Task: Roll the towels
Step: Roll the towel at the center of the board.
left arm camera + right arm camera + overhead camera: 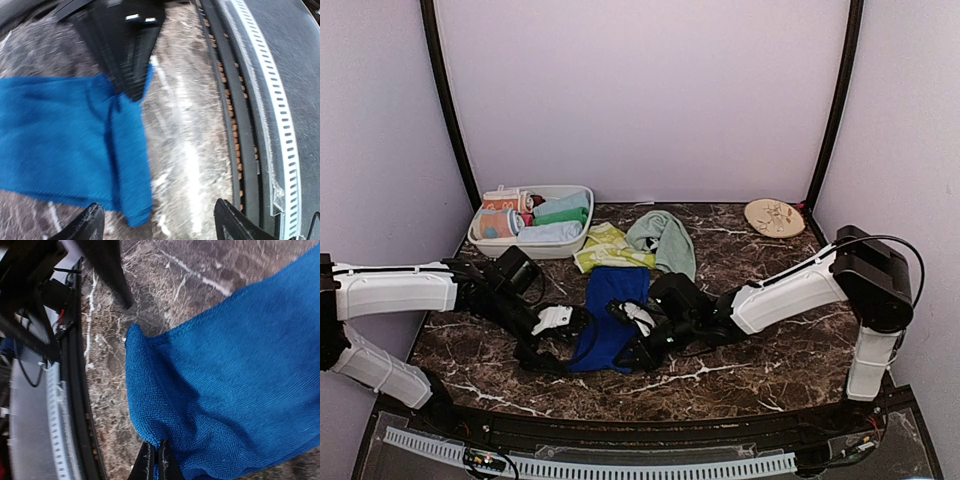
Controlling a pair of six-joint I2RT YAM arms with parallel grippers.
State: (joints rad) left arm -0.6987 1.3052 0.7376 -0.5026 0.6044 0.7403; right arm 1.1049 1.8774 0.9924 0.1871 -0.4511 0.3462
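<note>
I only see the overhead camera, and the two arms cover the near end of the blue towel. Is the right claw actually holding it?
Observer: Yes. In the right wrist view the right gripper is shut, pinching the blue towel at its edge.
Operator: And the left one?
Observer: The left gripper is open; the towel's corner lies between its spread fingers, ungripped.
Operator: Has any rolling begun?
Observer: Only a narrow strip at that end is doubled over; no roll yet.
</note>
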